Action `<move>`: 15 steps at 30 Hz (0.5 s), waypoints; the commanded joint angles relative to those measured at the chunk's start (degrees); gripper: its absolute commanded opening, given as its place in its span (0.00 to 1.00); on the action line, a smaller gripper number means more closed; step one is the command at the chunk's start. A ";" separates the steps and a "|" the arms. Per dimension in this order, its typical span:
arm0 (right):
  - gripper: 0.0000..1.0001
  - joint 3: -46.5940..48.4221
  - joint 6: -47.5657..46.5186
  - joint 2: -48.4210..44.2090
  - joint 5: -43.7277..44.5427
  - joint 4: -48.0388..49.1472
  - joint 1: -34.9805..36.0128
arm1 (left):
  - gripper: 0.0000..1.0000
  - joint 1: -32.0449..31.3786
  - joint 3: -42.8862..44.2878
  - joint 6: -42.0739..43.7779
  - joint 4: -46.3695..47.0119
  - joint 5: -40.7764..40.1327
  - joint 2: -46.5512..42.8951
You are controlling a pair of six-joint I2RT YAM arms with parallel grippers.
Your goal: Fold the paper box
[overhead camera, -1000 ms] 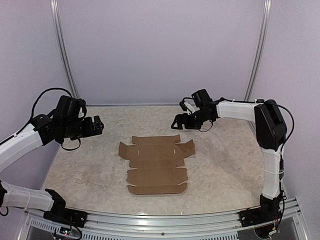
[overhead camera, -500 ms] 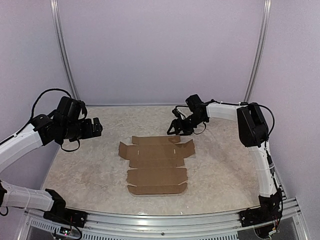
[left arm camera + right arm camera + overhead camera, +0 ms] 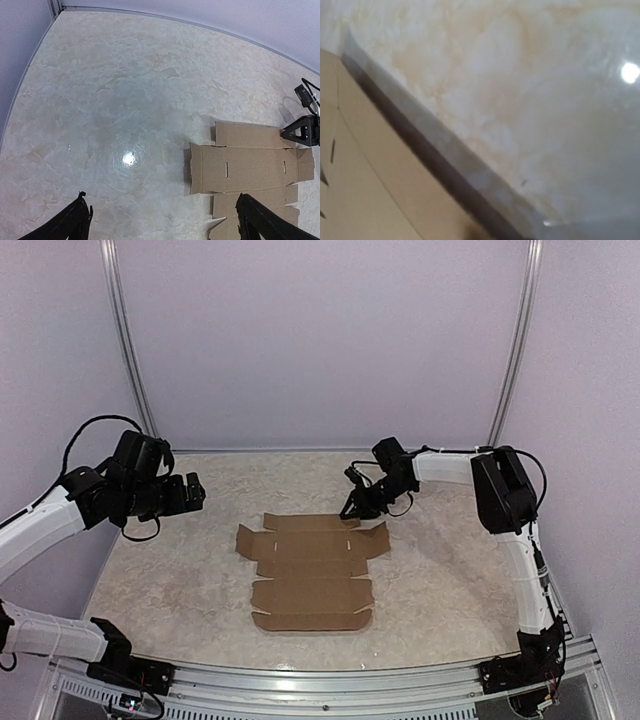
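The paper box [image 3: 312, 565] lies flat on the marble table as a plain brown die-cut sheet with flaps and slots; it also shows in the left wrist view [image 3: 250, 170] and, blurred and very close, in the right wrist view [image 3: 360, 200]. My left gripper [image 3: 195, 492] hovers above the table to the left of the sheet, open and empty [image 3: 160, 200]. My right gripper [image 3: 352, 508] is low at the sheet's far right corner [image 3: 300, 132], its tip at the edge of the far flap. Its fingers do not show in its own wrist view, so I cannot say how its jaws stand.
Pale walls close the table [image 3: 180, 570] on three sides, with metal uprights [image 3: 128, 350] at the two back corners. A metal rail [image 3: 320, 680] runs along the near edge by the arm bases. A black cable [image 3: 85, 435] loops over the left arm.
The right arm has swung left and down from above the back right of the table to the sheet's far right corner, its fingers drawing closer together. The left arm has barely moved.
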 commanded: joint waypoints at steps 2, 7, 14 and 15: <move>0.19 -4.57 0.19 -3.00 1.89 1.04 -0.51 | 0.99 -0.56 1.73 0.17 -0.78 -0.23 0.52; 0.04 -7.06 0.95 -5.53 2.91 2.67 -0.54 | 0.99 -0.65 1.87 0.15 -0.82 -0.23 0.52; 0.00 -15.88 4.41 -12.70 6.32 8.10 -0.53 | 0.99 -0.98 2.03 0.18 -0.18 -0.08 0.43; 0.00 -18.29 5.32 -14.48 7.13 9.71 -0.50 | 0.99 -1.00 2.04 0.26 -0.04 -0.06 0.47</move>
